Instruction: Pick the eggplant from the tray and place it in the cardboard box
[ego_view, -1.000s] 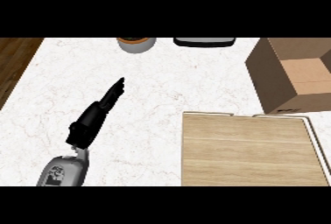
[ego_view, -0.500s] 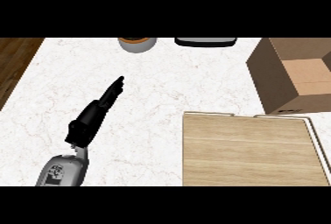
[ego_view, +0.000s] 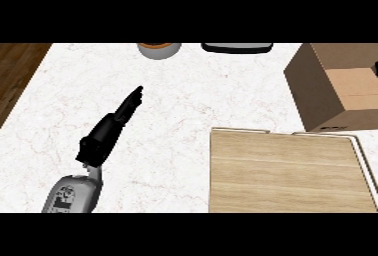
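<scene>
Eggplant shows nowhere in the head view: the light wooden tray (ego_view: 284, 172) with its pale raised rim, lying at the lower right of the white marbled table (ego_view: 192, 90), presents only bare planks over the part that can be seen, and its right and near portions run out of view. Just beyond the tray's far right corner stands the brown cardboard box (ego_view: 336, 85), open at the top, its walls upright and its inner floor visible; the box is partly cut off by the right edge. The left hand (ego_view: 111, 131), black on a grey forearm (ego_view: 72, 194), comes in from the lower left and lies stretched over the table, fingers straight and pointing diagonally toward the far right, holding nothing and well apart from both tray and box. At the table's far edge sit a grey round pot with an orange rim (ego_view: 159, 49) and, to its right, a dark flat-topped appliance (ego_view: 236, 47), both cut off at the top. Dark wooden floor (ego_view: 18, 75) shows beyond the table's left edge.
</scene>
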